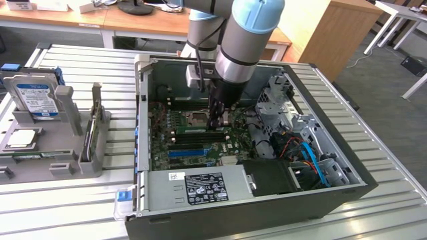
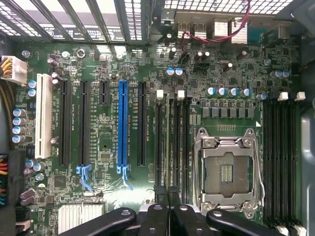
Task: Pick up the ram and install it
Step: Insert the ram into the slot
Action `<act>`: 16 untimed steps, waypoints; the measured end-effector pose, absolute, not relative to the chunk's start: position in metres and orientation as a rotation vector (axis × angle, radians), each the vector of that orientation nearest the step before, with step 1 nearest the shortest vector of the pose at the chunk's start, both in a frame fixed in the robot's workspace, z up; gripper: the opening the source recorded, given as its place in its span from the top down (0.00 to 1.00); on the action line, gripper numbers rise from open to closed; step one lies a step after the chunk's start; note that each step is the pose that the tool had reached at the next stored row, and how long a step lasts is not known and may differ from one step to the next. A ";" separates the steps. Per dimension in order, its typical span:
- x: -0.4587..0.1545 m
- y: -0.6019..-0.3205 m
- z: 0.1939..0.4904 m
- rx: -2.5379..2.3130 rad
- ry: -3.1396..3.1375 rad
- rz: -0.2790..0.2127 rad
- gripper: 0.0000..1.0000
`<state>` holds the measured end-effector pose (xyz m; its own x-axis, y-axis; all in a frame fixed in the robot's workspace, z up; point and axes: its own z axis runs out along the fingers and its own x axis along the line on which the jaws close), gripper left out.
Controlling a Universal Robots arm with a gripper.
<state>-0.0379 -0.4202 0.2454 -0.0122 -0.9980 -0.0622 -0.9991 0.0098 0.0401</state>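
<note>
As end effector (image 2: 170,197) sits closed, ram (image 2: 170,142) runs edge-up, parallel w/ blue slot (image 2: 122,123).

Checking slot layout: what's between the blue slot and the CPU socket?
Wrist view: one black expansion slot, then the bank of memory slots.

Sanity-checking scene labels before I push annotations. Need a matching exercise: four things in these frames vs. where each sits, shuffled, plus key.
Things:
1. hard drive
2. gripper
3. processor socket
4. power supply

Places:
A. on the motherboard, no chip in it
B. inside the case at its near edge in the exterior view, black label on top
C. upright in the grey holder outside the case
D. down at the memory slots beside the socket

Pairs: 1-C, 2-D, 3-A, 4-B
</note>
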 end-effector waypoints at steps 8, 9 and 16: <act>-0.038 -0.422 0.245 -2.196 2.221 0.113 0.88; -0.038 -0.422 0.245 -2.196 2.221 0.113 0.88; -0.038 -0.423 0.244 -2.196 2.221 0.113 0.88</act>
<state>-0.0381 -0.4229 0.2441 -0.0123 -0.9980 -0.0622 -0.9991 0.0098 0.0401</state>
